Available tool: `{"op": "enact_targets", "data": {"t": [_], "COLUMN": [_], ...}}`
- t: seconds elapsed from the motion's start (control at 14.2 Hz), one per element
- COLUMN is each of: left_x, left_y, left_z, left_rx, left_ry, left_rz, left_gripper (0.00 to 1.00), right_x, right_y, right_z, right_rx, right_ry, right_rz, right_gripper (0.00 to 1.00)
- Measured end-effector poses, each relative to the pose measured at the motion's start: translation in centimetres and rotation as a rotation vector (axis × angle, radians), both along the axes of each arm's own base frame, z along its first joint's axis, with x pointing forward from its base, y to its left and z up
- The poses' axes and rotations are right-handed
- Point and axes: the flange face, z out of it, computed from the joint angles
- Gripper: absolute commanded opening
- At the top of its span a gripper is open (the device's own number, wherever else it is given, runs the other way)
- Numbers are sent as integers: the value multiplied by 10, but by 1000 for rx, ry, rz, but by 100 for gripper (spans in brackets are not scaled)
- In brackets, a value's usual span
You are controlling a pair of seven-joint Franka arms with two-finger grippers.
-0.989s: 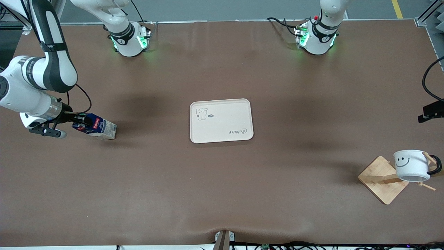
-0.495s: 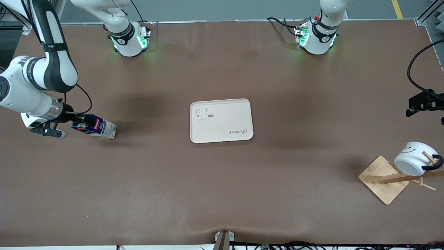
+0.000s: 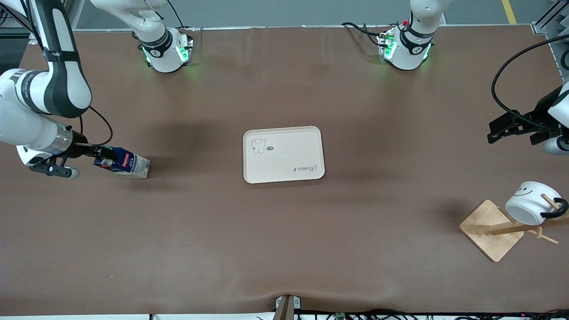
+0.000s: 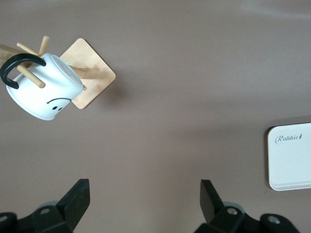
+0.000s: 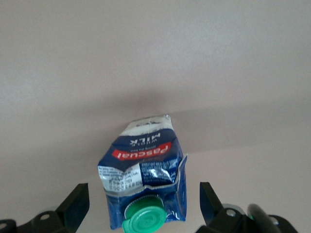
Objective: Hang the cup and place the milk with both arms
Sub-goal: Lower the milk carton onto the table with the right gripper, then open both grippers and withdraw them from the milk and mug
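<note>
Cream tray (image 3: 284,155), wooden rack (image 3: 491,230)

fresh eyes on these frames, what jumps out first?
The smiley cup hanging by its handle on the wooden rack at the left arm's end of the table, the open left gripper above it. At the right arm's end, the milk between the right gripper's open fingers. The tray sits mid-table.

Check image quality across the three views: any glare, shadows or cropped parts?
Front view: even light, soft arm shadows on the table, green glow at the bases. Left wrist view: sharp, cup and tray cropped at the frame edge. Right wrist view: milk sharp, faint shadow above it.
</note>
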Motion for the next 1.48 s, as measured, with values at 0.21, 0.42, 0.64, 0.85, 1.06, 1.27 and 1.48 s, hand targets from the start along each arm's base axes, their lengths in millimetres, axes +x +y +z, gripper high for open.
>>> {"op": "enact_targets", "data": {"t": [0.21,0.42,0.64,0.85,1.06,1.27,1.48], "left_x": [0,0,-4,-14,-22,-30,-40], "left_y": [3,3,-1,-13,-23,-32,-33], "left_z": [-1,0,9,24,29,32,36], "left_rx": [0,0,11,44,85,85,83], "left_ry": [1,0,-15,-39,-27,-2,4], "left_rz": [12,18,18,14,18,38,55], "left_gripper": [100,100,100,100,100,100,100], "right_x": [14,20,3,-10,-21,-27,-28], "right_y": [2,7,7,1,-48,-52,-8], "right_z": [37,95,149,189,210,210,230], "right_rx": [5,19,36,39,57,85,71], "right_ry": [-6,-20,-58,-79,-87,-58,6], "right_rz": [30,131,252,257,243,271,180], "right_gripper": [100,100,100,100,100,100,100]}}
